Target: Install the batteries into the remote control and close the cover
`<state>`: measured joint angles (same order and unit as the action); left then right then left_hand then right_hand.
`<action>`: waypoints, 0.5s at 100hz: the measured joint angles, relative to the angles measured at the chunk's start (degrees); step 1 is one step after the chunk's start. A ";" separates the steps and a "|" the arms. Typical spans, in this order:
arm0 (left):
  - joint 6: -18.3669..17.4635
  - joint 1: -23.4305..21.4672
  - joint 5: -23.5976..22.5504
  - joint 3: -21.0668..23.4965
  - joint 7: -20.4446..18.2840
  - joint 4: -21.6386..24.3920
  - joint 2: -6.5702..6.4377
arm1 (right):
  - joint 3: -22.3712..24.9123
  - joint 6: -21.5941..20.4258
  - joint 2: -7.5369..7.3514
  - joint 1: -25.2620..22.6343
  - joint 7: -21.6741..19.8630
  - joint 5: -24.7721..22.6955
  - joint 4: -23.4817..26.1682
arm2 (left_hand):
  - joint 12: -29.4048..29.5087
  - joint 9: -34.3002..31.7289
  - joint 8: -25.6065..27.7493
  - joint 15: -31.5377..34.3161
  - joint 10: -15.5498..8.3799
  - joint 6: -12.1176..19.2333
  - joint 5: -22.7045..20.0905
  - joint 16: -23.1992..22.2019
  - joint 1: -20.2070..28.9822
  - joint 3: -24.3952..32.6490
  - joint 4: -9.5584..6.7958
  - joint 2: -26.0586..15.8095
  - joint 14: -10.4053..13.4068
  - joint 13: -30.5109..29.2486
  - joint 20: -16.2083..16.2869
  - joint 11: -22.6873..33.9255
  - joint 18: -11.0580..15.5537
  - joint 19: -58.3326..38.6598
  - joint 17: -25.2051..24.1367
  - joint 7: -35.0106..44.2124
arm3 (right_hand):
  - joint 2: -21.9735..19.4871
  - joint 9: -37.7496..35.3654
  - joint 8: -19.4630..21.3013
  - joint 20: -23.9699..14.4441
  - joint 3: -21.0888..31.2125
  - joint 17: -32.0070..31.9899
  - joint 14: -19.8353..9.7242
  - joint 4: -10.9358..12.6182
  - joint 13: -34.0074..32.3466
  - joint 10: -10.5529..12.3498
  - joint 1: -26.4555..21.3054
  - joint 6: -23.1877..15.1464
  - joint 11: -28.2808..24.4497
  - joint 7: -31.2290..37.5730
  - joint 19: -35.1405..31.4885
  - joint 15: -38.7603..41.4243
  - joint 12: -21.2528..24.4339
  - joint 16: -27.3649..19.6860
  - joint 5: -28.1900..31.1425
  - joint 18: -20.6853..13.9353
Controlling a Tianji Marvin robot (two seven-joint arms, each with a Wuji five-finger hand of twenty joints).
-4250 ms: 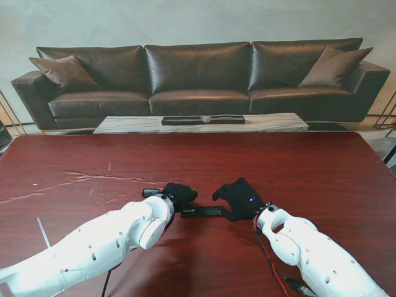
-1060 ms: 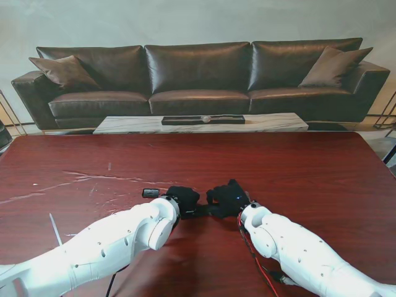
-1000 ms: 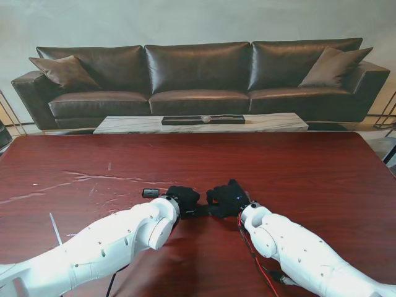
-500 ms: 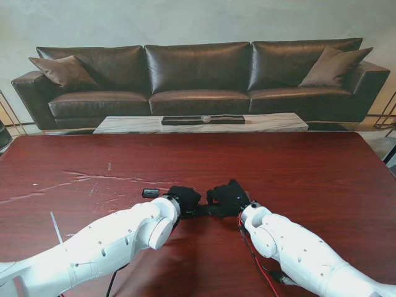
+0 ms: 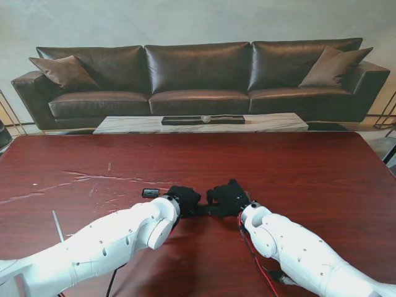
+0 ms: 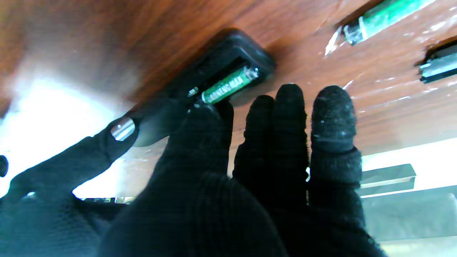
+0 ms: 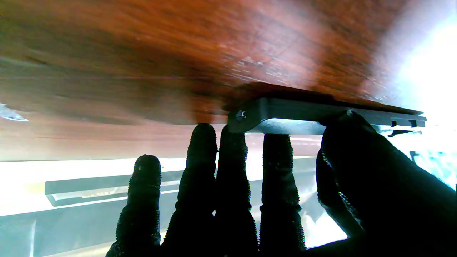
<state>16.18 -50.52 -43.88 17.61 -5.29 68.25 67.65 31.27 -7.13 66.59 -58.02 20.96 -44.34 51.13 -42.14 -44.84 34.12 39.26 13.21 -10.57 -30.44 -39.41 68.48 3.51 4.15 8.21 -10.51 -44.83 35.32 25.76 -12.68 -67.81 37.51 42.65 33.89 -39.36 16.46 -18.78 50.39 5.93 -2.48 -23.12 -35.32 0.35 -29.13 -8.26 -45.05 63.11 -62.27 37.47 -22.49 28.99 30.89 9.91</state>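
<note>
Stand view showed the dark red wooden surface (image 5: 297,167) filling the frame, with a dark leather sofa (image 5: 198,77) far beyond it and a low pale table (image 5: 124,125) just in front of the sofa. Both white arms reached in from the near corners and met over the remote control (image 5: 202,210), which lay flat on the surface near me, close to the middle. The left robot hand (image 5: 184,199) sat on the remote's left end and the right robot hand (image 5: 228,198) on its right end, the two black gloves almost touching.

From the left wrist, the remote control (image 6: 228,67) lay with its battery bay open, and a green battery (image 6: 228,84) rested in the bay. The left robot hand (image 6: 228,167) pressed an index fingertip (image 6: 209,114) against the end of that battery nearest the hand, its thumb (image 6: 107,137) lay against the remote's side, and the other fingers (image 6: 334,117) were stretched beside the remote; it gripped nothing. A second green battery (image 6: 382,16) lay loose on the surface past the remote, and a small dark piece (image 6: 439,64) lay near it; what that piece was I could not tell.

From the right wrist, the right robot hand (image 7: 271,200) pinched the remote control (image 7: 321,114), thumb (image 7: 360,150) on one edge, fingers (image 7: 278,157) behind.
</note>
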 measured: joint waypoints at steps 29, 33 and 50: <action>-0.18 0.51 -0.29 -0.77 -0.26 -0.24 0.09 | -0.01 -0.20 0.08 0.05 0.09 0.14 -0.17 | -1.84 -2.47 -0.90 0.31 -0.42 0.11 0.62 0.26 -0.02 3.84 0.04 0.77 0.13 -0.81 -1.52 -3.82 0.87 1.86 1.32 1.04 | -0.32 -0.20 0.00 0.00 -0.31 0.00 0.12 -0.03 0.00 -0.06 0.00 -0.02 0.00 0.57 -0.03 0.29 0.04 0.05 0.03 0.00; -0.18 0.51 -0.33 -0.77 -0.38 -0.22 0.08 | -0.02 -0.20 0.09 0.06 0.10 0.14 -0.17 | -1.94 -2.90 -0.91 0.32 -0.61 0.11 0.87 0.27 -0.03 4.23 0.05 0.78 0.33 -0.80 -1.55 -3.89 0.99 2.01 1.38 1.05 | -0.44 -0.20 0.00 0.00 -0.52 0.00 0.13 -0.04 0.00 -0.07 0.00 -0.02 0.00 0.58 -0.03 0.29 0.04 0.06 0.03 0.00; 0.02 0.50 -0.55 -0.81 -0.64 -0.15 0.05 | -0.15 -0.37 0.11 0.17 0.12 0.15 -0.30 | -3.14 -3.58 -1.13 0.46 -0.78 0.11 1.18 0.27 -0.10 7.08 0.21 1.45 0.44 -1.44 -2.25 -5.81 1.77 2.80 2.45 1.50 | -0.58 -0.25 0.00 0.00 -0.80 0.00 0.23 -0.04 0.00 -0.11 0.00 -0.02 0.01 0.61 -0.04 0.45 0.04 0.17 0.04 0.00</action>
<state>16.20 -50.02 -44.43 16.80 -5.93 68.09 67.70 31.12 -7.51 66.70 -57.85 21.08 -44.19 50.83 -45.28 -48.42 32.98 39.72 12.43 -10.46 -29.26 -39.14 68.38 10.59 4.35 9.66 -10.07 -46.27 33.07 19.95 -10.91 -65.01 39.96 44.15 33.31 -39.61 16.46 -18.79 49.60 5.93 -2.26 -23.16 -35.32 0.24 -29.13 -8.28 -45.04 63.72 -62.31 37.92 -22.46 29.16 30.93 9.91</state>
